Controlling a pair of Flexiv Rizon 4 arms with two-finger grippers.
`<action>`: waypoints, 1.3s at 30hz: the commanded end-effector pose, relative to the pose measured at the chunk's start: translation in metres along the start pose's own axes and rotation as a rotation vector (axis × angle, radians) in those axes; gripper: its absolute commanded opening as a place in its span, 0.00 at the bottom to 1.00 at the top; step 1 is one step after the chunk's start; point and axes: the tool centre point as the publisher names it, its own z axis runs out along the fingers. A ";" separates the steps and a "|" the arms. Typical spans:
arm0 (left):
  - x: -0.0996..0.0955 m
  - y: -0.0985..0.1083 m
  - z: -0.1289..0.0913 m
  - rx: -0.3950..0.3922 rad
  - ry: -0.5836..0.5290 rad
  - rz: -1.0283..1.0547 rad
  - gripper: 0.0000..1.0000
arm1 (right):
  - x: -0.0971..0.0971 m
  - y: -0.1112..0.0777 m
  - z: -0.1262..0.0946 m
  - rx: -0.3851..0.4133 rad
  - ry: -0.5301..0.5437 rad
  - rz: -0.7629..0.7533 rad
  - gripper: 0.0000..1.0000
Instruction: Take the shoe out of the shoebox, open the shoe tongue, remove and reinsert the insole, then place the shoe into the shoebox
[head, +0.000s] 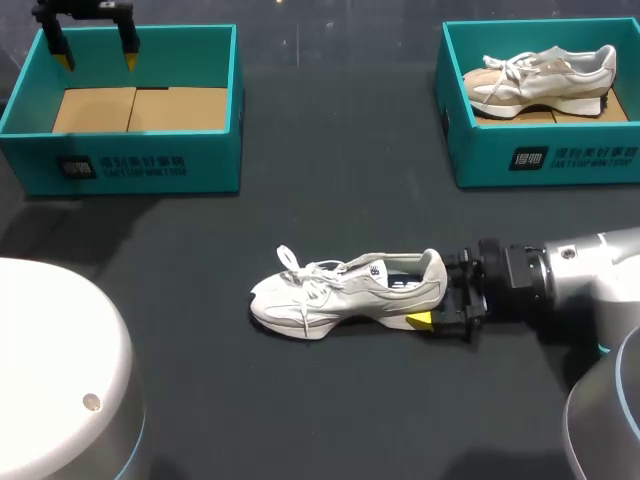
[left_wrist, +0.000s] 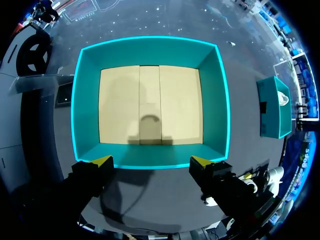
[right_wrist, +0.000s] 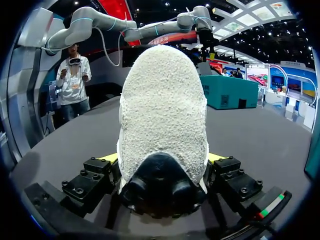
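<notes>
The shoe (head: 345, 290) stood on its sole near the middle of the dark, matte desk (head: 330, 160). It was a pale cream trainer with smooth panels, loose white laces (head: 300, 268) and a thick light sole, its toe pointing towards the left arm's side. In the right wrist view its heel (right_wrist: 162, 130) showed as a tall rounded dome of nubbly, towel-like fabric above a glossy black heel patch. The right gripper (head: 440, 305) (right_wrist: 162, 159) was clamped narrowly on that heel, one yellow tip pressed against each side.

The left gripper (head: 95, 50) (left_wrist: 151, 161) hung above the near wall of the left shoebox (head: 120, 165) (left_wrist: 150, 50), its fingers spread wide and holding nothing. That box was a square-cornered teal carton with thin upright walls and a plain tan cardboard floor (left_wrist: 150, 105) made of flaps that met in straight seams.

At the far right corner stood the right shoebox (head: 540, 160) (left_wrist: 272, 110), with a second shoe (head: 540, 78) of the same kind lying inside it. A broad stretch of bare desk separated the two boxes, and more lay between them and the shoe. Each box carried black print on its front wall.
</notes>
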 end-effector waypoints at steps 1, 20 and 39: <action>0.000 0.000 0.000 -0.001 -0.001 0.000 1.00 | 0.000 0.001 0.000 0.005 0.004 0.000 0.00; 0.040 0.069 -0.006 0.013 -0.059 -0.081 1.00 | 0.000 0.001 0.000 0.005 0.004 0.000 0.00; 0.136 0.195 -0.001 -0.009 -0.063 -0.027 1.00 | 0.000 0.001 0.000 0.005 0.004 0.000 0.00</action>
